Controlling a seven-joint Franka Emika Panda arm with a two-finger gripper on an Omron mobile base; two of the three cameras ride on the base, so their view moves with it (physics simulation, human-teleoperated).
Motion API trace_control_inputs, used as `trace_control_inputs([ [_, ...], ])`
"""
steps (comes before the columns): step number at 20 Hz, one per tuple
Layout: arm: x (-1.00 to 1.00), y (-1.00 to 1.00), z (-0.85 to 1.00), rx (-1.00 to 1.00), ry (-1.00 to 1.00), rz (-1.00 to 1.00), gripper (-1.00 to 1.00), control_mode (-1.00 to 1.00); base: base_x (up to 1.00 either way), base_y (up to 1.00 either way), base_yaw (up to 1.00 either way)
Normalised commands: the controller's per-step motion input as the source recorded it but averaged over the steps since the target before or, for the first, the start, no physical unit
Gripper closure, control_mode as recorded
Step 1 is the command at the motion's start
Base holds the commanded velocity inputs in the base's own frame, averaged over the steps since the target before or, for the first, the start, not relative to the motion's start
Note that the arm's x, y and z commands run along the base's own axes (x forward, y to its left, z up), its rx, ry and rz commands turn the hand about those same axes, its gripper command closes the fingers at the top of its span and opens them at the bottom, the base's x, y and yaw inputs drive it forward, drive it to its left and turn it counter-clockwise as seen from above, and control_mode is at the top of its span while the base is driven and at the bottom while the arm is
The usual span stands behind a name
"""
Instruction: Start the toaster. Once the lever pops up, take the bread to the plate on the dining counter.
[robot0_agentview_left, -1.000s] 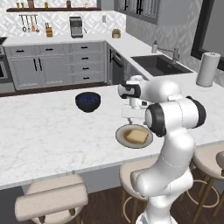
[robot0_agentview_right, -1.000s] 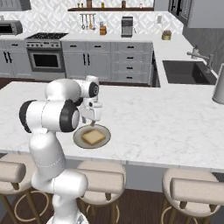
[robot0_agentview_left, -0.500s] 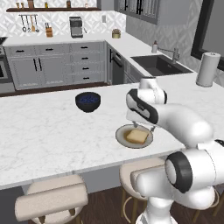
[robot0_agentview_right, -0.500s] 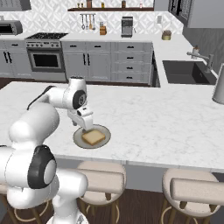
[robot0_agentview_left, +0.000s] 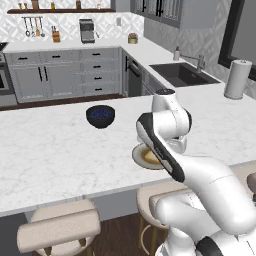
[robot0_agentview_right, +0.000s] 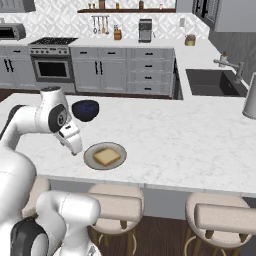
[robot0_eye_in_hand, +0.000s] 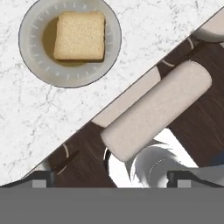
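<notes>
The bread (robot0_eye_in_hand: 80, 36), a golden-brown slice, lies flat on the small round tan plate (robot0_eye_in_hand: 30, 57), which rests on the white marble dining counter (robot0_eye_in_hand: 35, 122) near its front edge. From the right base view the bread (robot0_agentview_right: 107, 156) and plate (robot0_agentview_right: 90, 152) are plain to see. In the left base view my arm covers most of the plate (robot0_agentview_left: 141, 156). My gripper (robot0_eye_in_hand: 111, 179) is open and holds nothing. It hangs above the counter's front edge, off to one side of the plate and apart from it. The toaster is out of view.
A dark blue bowl (robot0_agentview_left: 100, 115) (robot0_agentview_right: 85, 110) sits on the counter behind the plate. Padded stools (robot0_agentview_right: 115, 205) (robot0_agentview_left: 60, 227) (robot0_eye_in_hand: 157, 109) line the counter's front. A sink (robot0_agentview_left: 182, 73) and a paper towel roll (robot0_agentview_left: 237, 79) are at the far right.
My arm has folded back toward the base, and the hand has left its place over the plate for the counter's front edge. The bread stays on the plate. The jaws stay open.
</notes>
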Motion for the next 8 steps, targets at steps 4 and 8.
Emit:
trace_control_inputs([
  [4,-0.94,0.53,0.29,-0.06,-0.13,0.0,-1.0,-1.0,0.0,0.0,0.0],
  [8,-0.79,0.73,0.14,-0.05,-0.09,0.0,-1.0,-1.0,0.0,0.0,0.0],
])
